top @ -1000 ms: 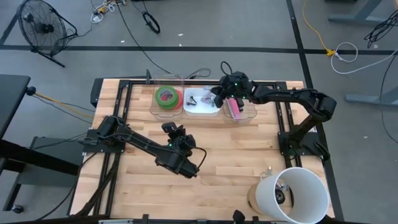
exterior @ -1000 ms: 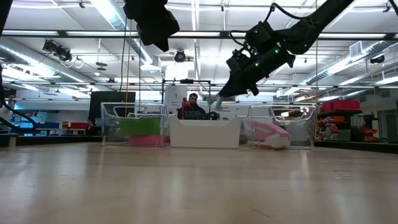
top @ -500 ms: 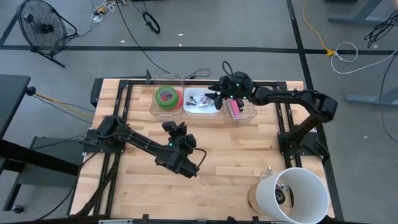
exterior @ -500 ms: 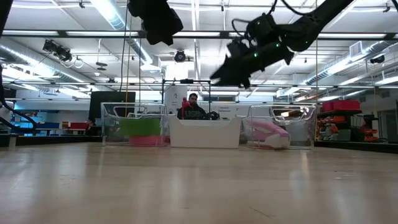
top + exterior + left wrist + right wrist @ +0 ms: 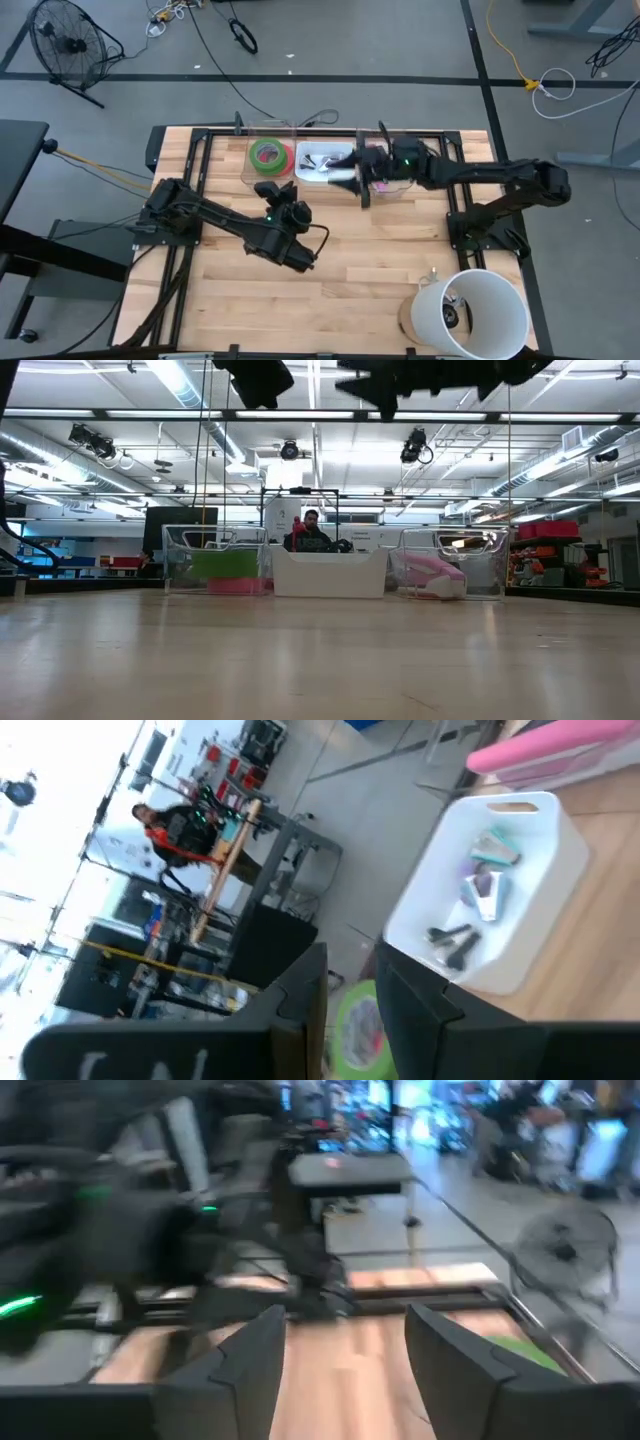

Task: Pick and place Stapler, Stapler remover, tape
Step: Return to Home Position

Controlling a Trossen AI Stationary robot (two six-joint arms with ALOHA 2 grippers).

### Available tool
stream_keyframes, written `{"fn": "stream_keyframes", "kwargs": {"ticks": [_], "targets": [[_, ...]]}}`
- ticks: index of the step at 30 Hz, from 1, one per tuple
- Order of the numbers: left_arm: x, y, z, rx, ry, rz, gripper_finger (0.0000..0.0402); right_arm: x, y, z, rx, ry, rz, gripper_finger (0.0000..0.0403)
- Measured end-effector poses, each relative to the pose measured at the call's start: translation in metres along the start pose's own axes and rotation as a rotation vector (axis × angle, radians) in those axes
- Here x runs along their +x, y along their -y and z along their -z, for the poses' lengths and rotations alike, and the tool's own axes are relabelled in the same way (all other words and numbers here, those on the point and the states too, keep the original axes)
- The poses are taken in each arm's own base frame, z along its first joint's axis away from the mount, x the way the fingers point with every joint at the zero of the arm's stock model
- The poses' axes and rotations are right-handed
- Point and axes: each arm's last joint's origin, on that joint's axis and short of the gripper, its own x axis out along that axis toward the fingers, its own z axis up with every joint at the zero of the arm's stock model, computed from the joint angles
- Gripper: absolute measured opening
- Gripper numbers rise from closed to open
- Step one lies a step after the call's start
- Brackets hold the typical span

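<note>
A black fan (image 5: 68,42) stands on the floor beyond the far left corner. The left arm reaches from its base at the left edge of the wooden tabletop (image 5: 380,260) out over the middle. The left tool (image 5: 273,192) hangs raised in the air just near of the left clear bin (image 5: 180,560) and is aimed at it. Its fingers (image 5: 300,1015) stand a narrow gap apart and hold nothing. Three bins sit side by side in a row along the far edge. The left clear bin holds the tape rolls (image 5: 267,155) stacked flat, green on top and a pinkish red one at the bottom, as the low view shows through the wall. Just beside it on the right is the white bin (image 5: 330,575), with small items inside, among them a dark staple remover (image 5: 452,944) and a bluish staple remover (image 5: 486,888). In the low view a person (image 5: 312,532) sits in the room behind this bin. The right tool (image 5: 345,172) hovers high over the near right part of the white bin, pointing left, its fingers (image 5: 250,1370) spread wide with nothing between them. Next comes the right clear bin (image 5: 490,565), where the pink stapler (image 5: 436,574) lies on the bottom. The right arm stretches rightward from its tool to an elbow past the tabletop's right side, then back to its base near the right edge. At the near right corner stands a white cylindrical container (image 5: 480,312).
</note>
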Motion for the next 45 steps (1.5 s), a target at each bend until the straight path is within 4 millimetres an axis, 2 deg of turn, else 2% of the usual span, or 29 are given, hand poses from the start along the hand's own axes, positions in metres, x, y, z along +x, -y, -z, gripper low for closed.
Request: {"fn": "stream_keyframes", "kwargs": {"ticks": [6,9,13,25,35,40,45], "targets": [[0.003,-0.035,-0.002,0.019,0.001,-0.007,0.0089,0.000,-0.059,-0.007,-0.112,0.040,-0.136,0.0193],[0.004,-0.052,-0.002,0.006,-0.001,-0.012,0.0089,0.000,-0.077,-0.006,-0.163,0.038,-0.181,0.0189],[0.005,-0.064,-0.001,-0.042,-0.031,0.028,0.0089,0.001,-0.090,-0.003,-0.151,0.030,-0.229,0.0190],[0.002,-0.050,-0.011,-0.251,-0.172,0.375,0.0089,0.001,-0.095,-0.004,-0.048,0.027,-0.228,0.0192],[0.010,-0.039,-0.037,-0.526,-0.223,0.753,0.0089,-0.001,-0.091,-0.005,-0.048,0.027,-0.219,0.0192],[0.015,-0.048,-0.051,-0.669,-0.176,0.888,0.0089,-0.022,-0.089,-0.022,-0.049,0.058,-0.216,0.0192],[0.006,-0.082,-0.056,-0.793,-0.080,0.958,0.0089,-0.061,-0.088,-0.039,-0.056,0.150,-0.217,0.0192]]}}
